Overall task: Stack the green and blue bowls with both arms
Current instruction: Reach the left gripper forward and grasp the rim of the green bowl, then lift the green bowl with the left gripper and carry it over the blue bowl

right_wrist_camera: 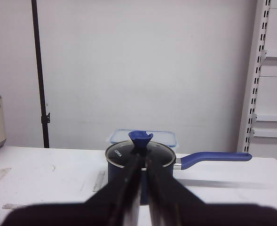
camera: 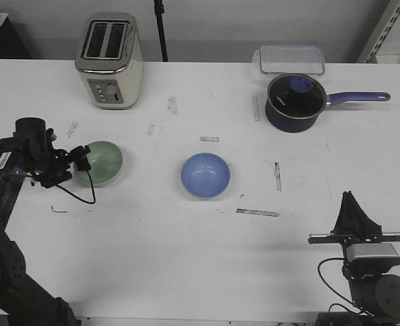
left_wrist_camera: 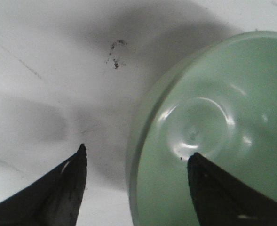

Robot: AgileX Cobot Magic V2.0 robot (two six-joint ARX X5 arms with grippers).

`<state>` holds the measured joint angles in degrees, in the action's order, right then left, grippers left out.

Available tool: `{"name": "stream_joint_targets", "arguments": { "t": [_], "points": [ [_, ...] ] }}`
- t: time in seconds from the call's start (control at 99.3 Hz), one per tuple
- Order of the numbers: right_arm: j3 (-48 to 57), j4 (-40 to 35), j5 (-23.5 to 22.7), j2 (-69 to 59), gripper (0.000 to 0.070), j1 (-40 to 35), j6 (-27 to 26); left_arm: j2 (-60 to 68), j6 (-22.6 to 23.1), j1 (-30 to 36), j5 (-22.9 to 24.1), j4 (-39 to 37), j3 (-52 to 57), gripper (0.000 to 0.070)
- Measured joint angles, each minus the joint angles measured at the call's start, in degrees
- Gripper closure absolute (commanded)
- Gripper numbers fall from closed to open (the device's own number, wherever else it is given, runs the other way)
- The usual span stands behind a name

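Two bowls on the table [camera: 186,258]: left bowl [camera: 102,163] at mid-left, right bowl [camera: 206,175] near centre, well apart. Toaster [camera: 109,60] behind the left bowl; saucepan [camera: 295,102] at rear right, container [camera: 289,59] just behind it. Left gripper [camera: 77,161] at the left bowl's left rim; right gripper [camera: 352,212] at front right, well apart from the bowls.

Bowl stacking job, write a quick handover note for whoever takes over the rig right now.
Left gripper: open, jaws straddling the rim of the pale mint green glossy bowl, not yet closed on it.
Right gripper: shut, empty, parked at the table's near right, pointing toward the dark navy saucepan.
Light blue glossy bowl: upright at table centre, untouched.
Done: left approach only.
Left: grasp the green bowl, lift it, stack the two bowls.
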<state>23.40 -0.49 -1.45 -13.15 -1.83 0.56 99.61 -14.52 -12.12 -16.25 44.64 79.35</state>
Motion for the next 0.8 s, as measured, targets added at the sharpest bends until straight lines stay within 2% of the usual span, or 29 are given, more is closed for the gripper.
{"name": "stream_joint_targets", "arguments": {
  "t": [0.141,0.242,0.352,0.523,0.795],
  "points": [
    [0.0,0.0,0.0,0.0,0.069,0.0,0.0,0.9,0.0,0.5,0.0,-0.2,0.0,0.0315],
    [0.0,0.0,0.0,0.0,0.069,0.0,0.0,1.2,0.0,0.6,0.1,-0.8,0.0,0.0458],
    [0.0,0.0,0.0,0.0,0.069,0.0,0.0,2.3,0.0,0.6,0.3,-1.1,0.0,0.0531],
    [0.0,0.0,0.0,0.0,0.069,0.0,0.0,2.7,0.0,0.8,0.3,-1.4,0.0,0.0699],
    [0.0,0.0,0.0,0.0,0.069,0.0,0.0,2.6,0.0,0.9,1.4,-1.3,0.0,0.07]
  ]
}}
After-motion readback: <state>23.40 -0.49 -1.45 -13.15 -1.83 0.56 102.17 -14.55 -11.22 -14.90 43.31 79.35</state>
